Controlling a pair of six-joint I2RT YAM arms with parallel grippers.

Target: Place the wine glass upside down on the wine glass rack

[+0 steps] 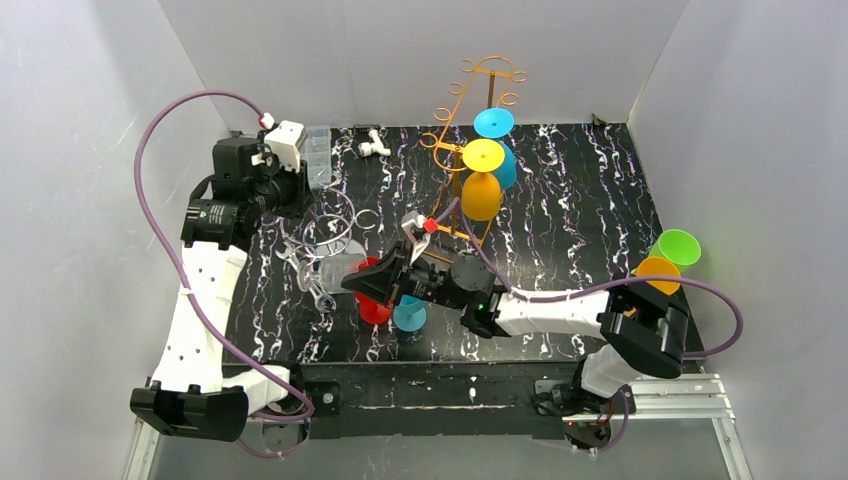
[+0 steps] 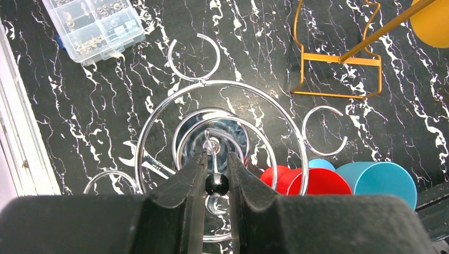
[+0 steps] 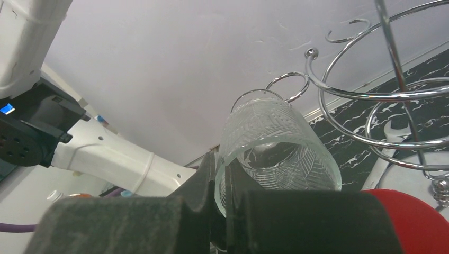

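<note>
Clear etched wine glass is held, rim pinched by right gripper, while black knob of chrome wire rack is clamped by left gripper. Next, it probably gets slotted in, foot up.

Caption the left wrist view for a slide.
Left hand pinches the black knob atop the chrome wine glass rack, seen from above.

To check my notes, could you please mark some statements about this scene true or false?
1. The left gripper pinches the black knob atop the chrome rack. True.
2. The right gripper is empty. False: it grips the clear wine glass by its rim.
3. The clear wine glass hangs on the chrome rack. False: it is held beside the rack.
4. A yellow-footed glass hangs upside down on the orange rack. True.
</note>
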